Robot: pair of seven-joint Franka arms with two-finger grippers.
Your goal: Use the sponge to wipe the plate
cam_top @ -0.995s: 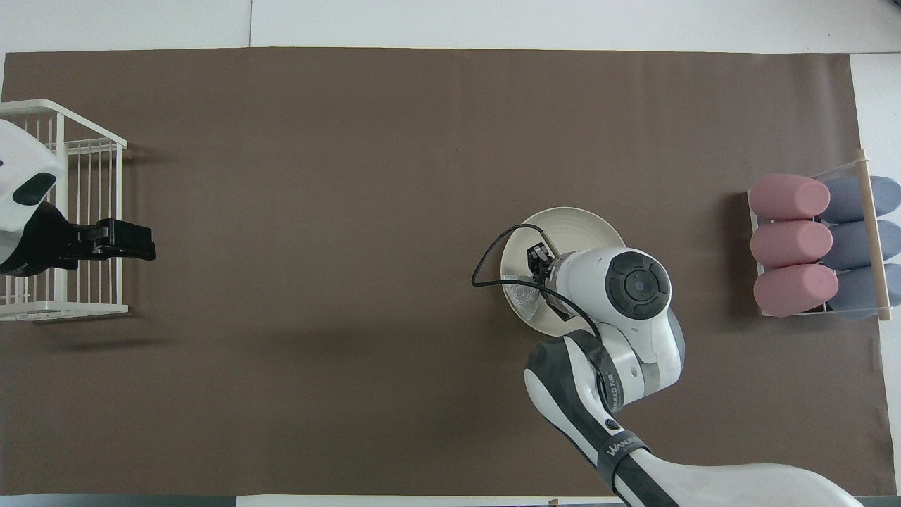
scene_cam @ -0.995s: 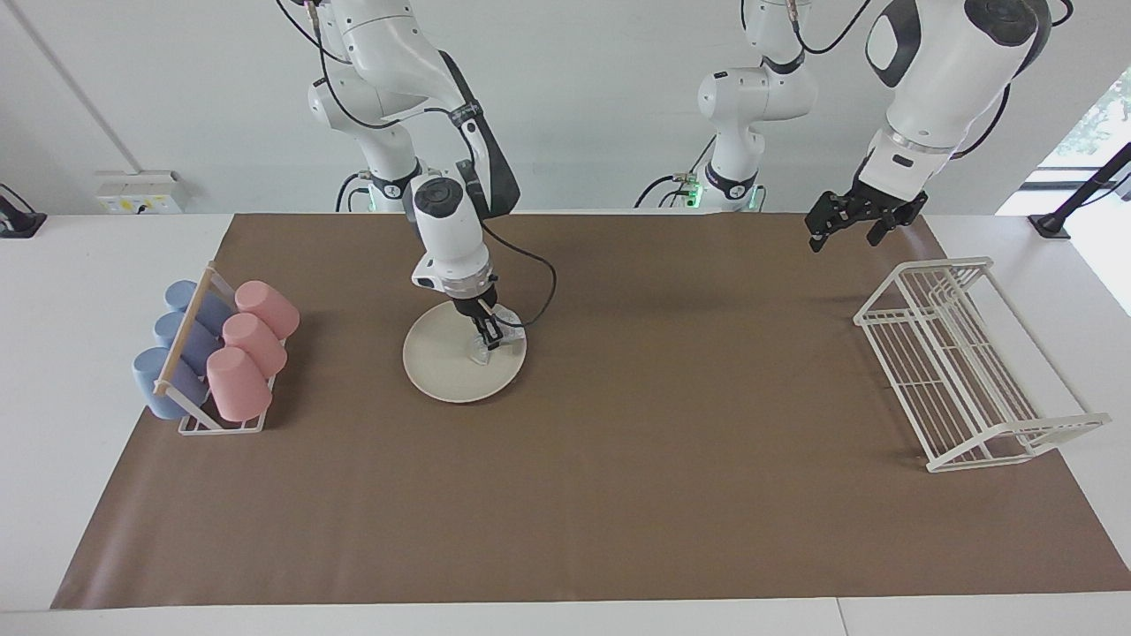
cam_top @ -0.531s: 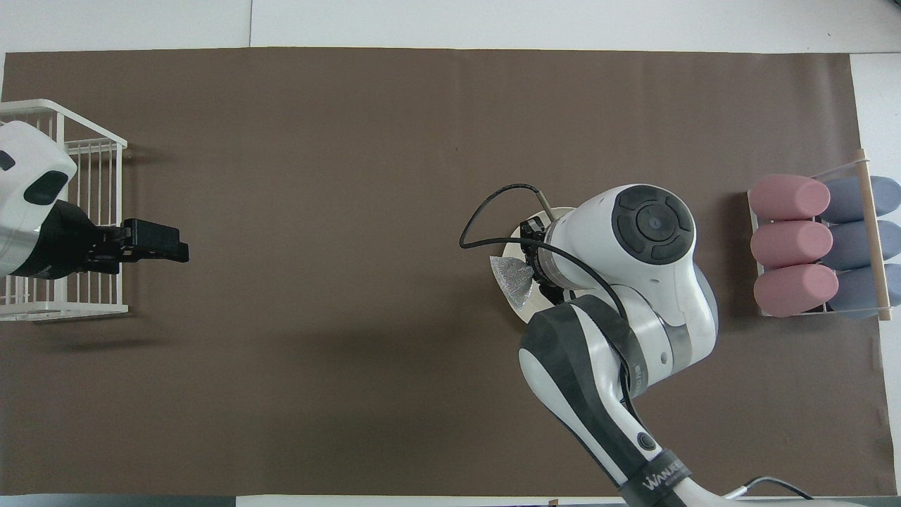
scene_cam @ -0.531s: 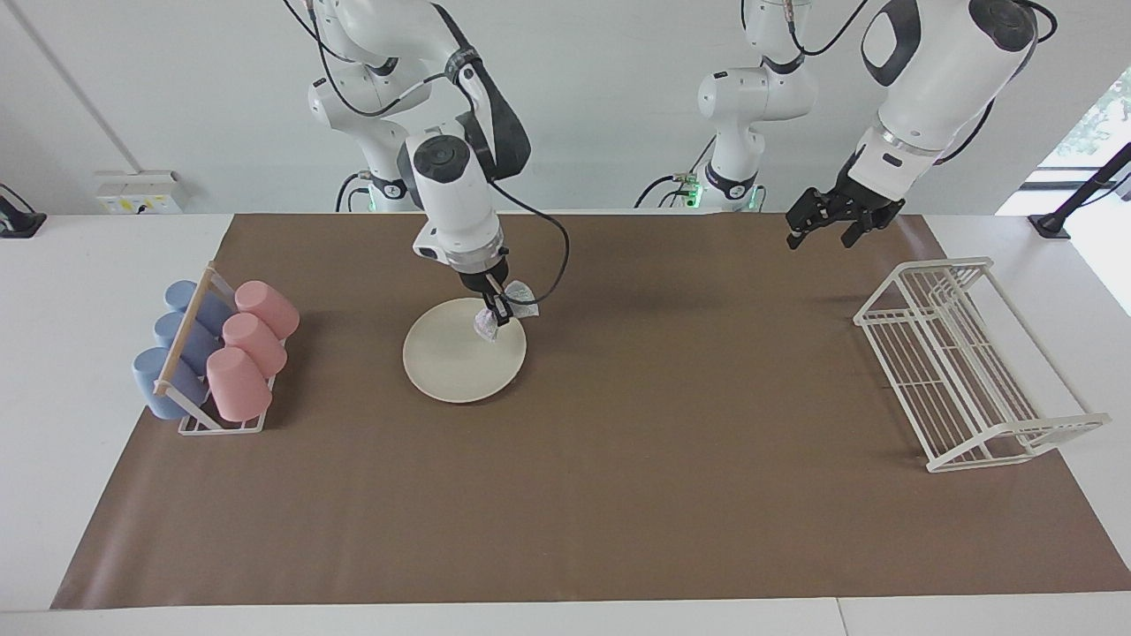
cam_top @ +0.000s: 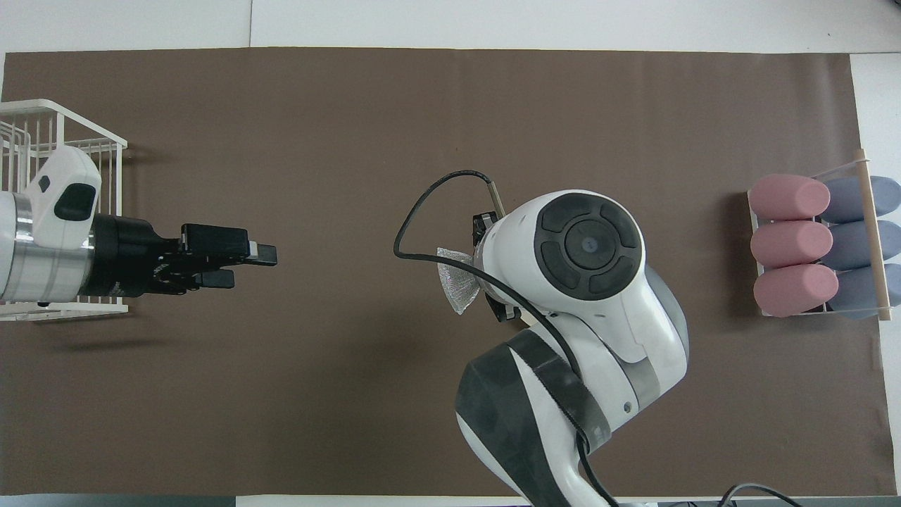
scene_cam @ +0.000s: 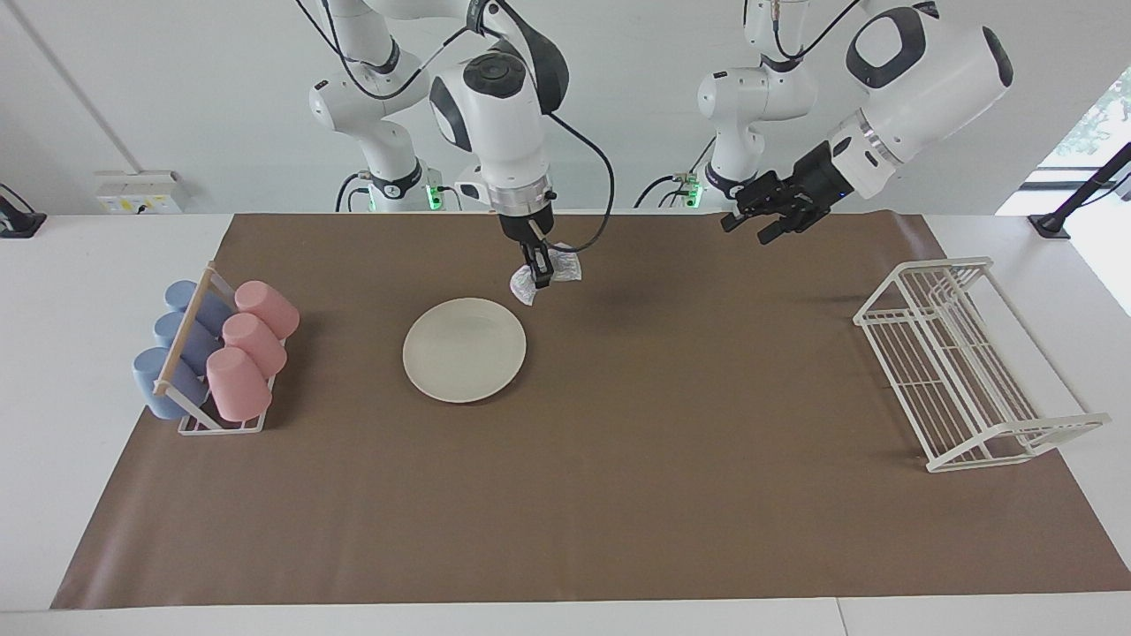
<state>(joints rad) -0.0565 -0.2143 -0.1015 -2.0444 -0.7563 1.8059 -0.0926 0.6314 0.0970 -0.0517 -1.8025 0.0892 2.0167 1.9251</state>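
Observation:
The cream-white plate (scene_cam: 464,350) lies flat on the brown mat (scene_cam: 618,495). In the overhead view my right arm hides it. My right gripper (scene_cam: 537,276) is shut on the silvery mesh sponge (scene_cam: 543,281) and holds it up in the air, off the plate, over the mat just past the plate's rim. The sponge also shows in the overhead view (cam_top: 457,285), sticking out from under the right wrist. My left gripper (scene_cam: 745,231) is open and empty in the air over the mat toward the left arm's end; it also shows in the overhead view (cam_top: 253,271).
A wire holder with pink and blue cups (scene_cam: 221,353) stands at the right arm's end of the mat, also in the overhead view (cam_top: 820,243). A white wire dish rack (scene_cam: 963,362) stands at the left arm's end, also in the overhead view (cam_top: 63,211).
My right gripper has lifted the sponge off the plate and carried it up and toward the table's middle. My left gripper has swung from beside the dish rack toward the middle.

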